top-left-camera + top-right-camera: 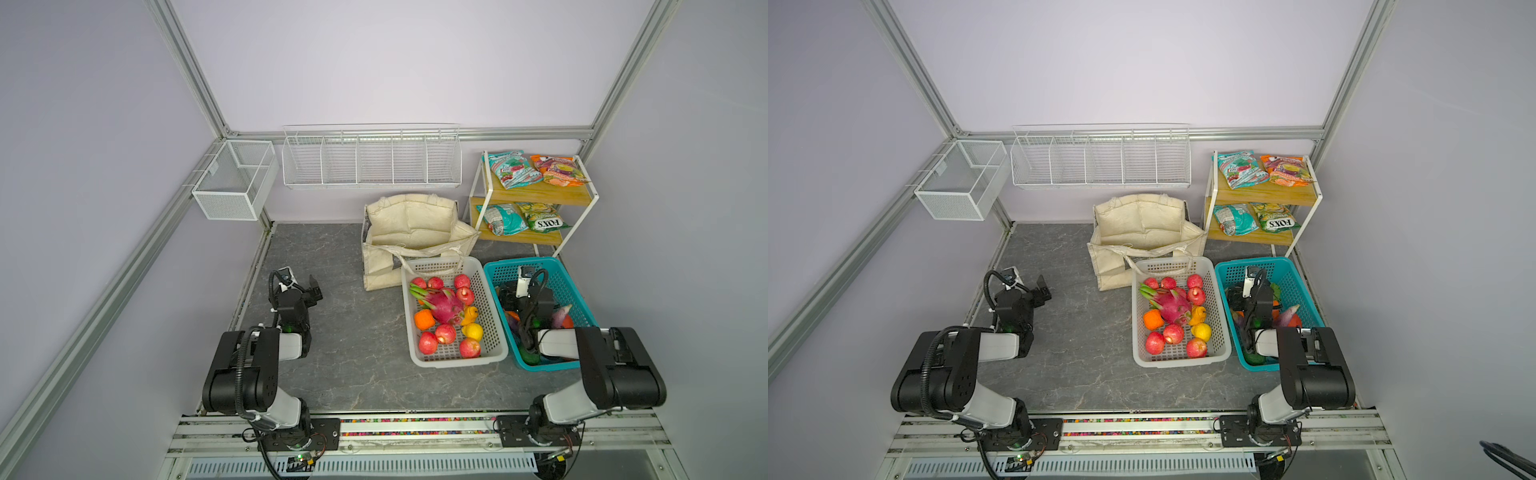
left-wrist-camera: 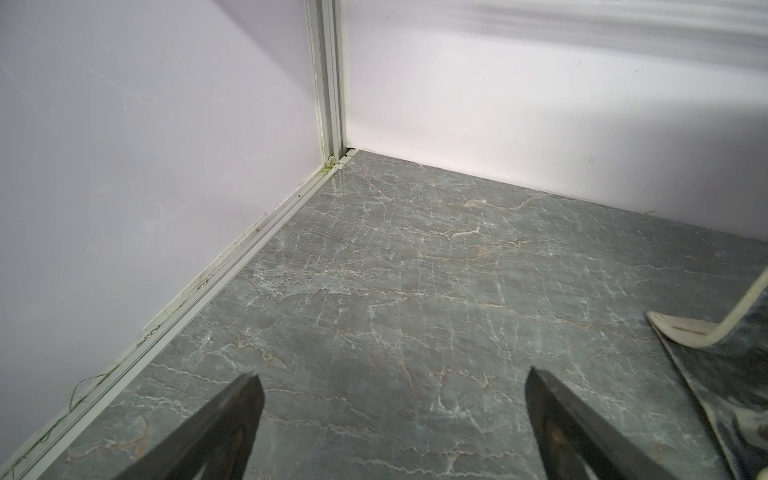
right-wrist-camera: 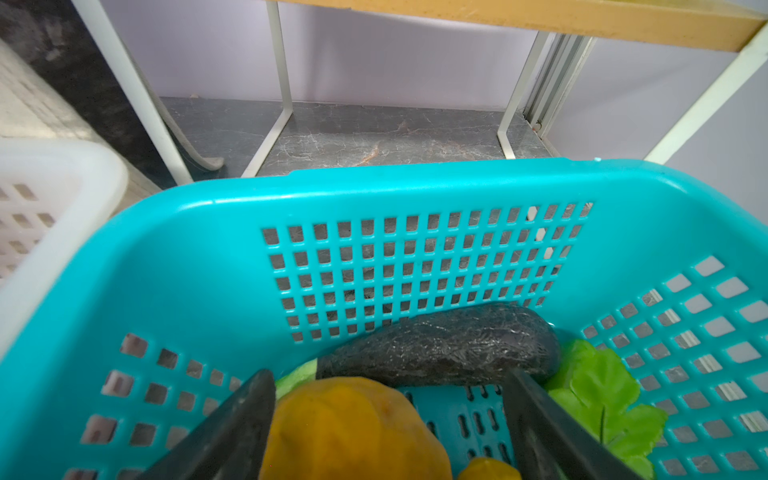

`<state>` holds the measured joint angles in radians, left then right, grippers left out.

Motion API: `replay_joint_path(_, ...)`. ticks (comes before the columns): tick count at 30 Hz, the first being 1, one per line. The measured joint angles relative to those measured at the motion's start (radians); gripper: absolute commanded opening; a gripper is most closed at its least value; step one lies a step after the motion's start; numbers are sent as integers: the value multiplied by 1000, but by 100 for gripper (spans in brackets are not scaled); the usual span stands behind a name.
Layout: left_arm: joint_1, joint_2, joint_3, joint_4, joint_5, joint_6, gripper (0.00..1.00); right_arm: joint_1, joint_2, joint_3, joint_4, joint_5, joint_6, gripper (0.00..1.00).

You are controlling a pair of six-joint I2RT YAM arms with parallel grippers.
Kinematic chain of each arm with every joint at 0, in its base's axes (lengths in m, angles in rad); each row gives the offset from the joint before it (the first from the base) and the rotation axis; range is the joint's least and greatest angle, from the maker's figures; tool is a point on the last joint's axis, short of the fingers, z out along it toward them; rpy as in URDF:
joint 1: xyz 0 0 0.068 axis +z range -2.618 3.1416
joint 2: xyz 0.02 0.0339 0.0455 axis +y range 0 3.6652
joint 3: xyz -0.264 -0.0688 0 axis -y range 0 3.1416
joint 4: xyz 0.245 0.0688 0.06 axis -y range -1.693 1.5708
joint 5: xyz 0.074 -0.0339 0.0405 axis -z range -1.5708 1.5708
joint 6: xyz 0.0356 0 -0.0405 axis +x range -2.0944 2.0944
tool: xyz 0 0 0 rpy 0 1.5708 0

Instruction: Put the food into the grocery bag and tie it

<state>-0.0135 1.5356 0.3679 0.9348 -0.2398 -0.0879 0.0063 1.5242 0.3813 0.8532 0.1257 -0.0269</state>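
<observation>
The cream grocery bag [image 1: 415,224] [image 1: 1142,224] slumps open at the back; in the left wrist view its printed side [image 2: 727,374] shows. A pink dragon fruit [image 1: 442,303], red, orange and yellow pieces lie in the white basket [image 1: 494,353]. My left gripper [image 1: 313,289] [image 2: 392,374] hangs open over bare table. My right gripper [image 1: 508,297] [image 3: 390,399] is down inside the teal basket [image 1: 557,274] [image 3: 415,195], open. An orange-brown piece [image 3: 349,428] sits between its jaws against one finger, with a gap at the other. A dark purple piece [image 3: 440,345] and a green leaf [image 3: 598,399] lie beyond.
A wooden two-tier shelf [image 1: 540,195] at the back right carries teal [image 1: 513,168], orange and green snack packets. White wire racks [image 1: 370,158] hang on the back wall and a mesh box [image 1: 232,183] on the left wall.
</observation>
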Motion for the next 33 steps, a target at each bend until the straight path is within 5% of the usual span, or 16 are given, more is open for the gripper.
replay_joint_path(7, 0, -90, -34, -46, -55, -8, 93, 2, -18, 15, -53, 32, 2, 92)
replay_joint_path(13, -2, -669, 76, -515, -154, -135, 67, 16, -315, 377, -637, 108, 118, 93)
replay_joint_path(18, -2, -986, 313, -909, -188, -301, 65, 35, -545, 563, -938, 135, 326, 98)
replay_joint_path(26, -2, -877, 579, -1485, -53, -415, 70, 81, -663, 599, -1418, 69, 639, 99)
replay_joint_path(33, -19, -661, 580, -1614, 152, -481, 69, 235, -621, 658, -1597, 17, 763, 98)
